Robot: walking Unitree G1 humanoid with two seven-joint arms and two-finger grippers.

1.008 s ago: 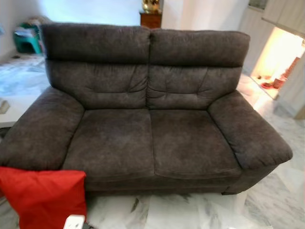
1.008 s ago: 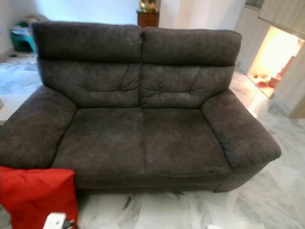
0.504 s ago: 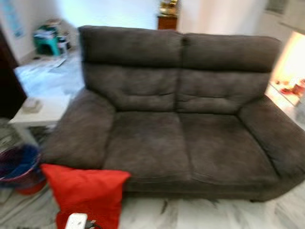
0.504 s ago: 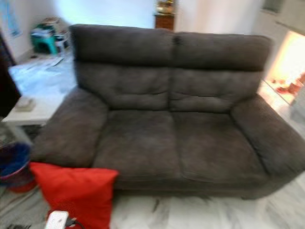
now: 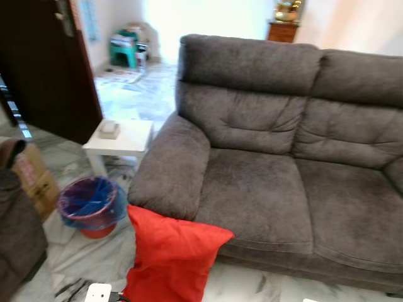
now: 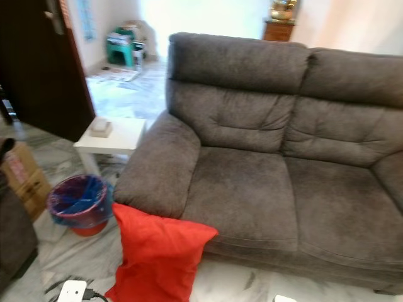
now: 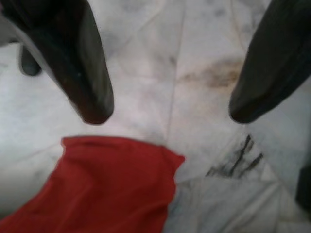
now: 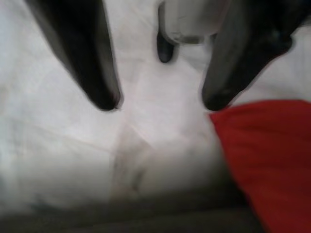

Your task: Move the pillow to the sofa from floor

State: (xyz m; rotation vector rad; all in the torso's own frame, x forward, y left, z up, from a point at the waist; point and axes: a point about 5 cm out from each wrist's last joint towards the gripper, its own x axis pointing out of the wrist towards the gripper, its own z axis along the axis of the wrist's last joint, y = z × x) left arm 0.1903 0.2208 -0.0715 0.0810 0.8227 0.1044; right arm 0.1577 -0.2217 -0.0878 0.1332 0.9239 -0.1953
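Red pillow (image 5: 171,255) sits on the floor (image 5: 75,258) against the sofa (image 5: 264,182) (both grippers (image 7: 167,114) (image 8: 163,104) hang open, empty).

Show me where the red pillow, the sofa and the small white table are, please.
red pillow (image 5: 170,255): left eye view, middle of its red front.
sofa (image 5: 255,195): left eye view, left seat cushion.
small white table (image 5: 129,137): left eye view, bare part of its top.

To my left a small white desk (image 5: 123,139) carries a little box (image 5: 109,128); a blue-lined bin (image 5: 92,205) sits below, beside a cardboard box (image 5: 33,179) and dark door (image 5: 47,66).
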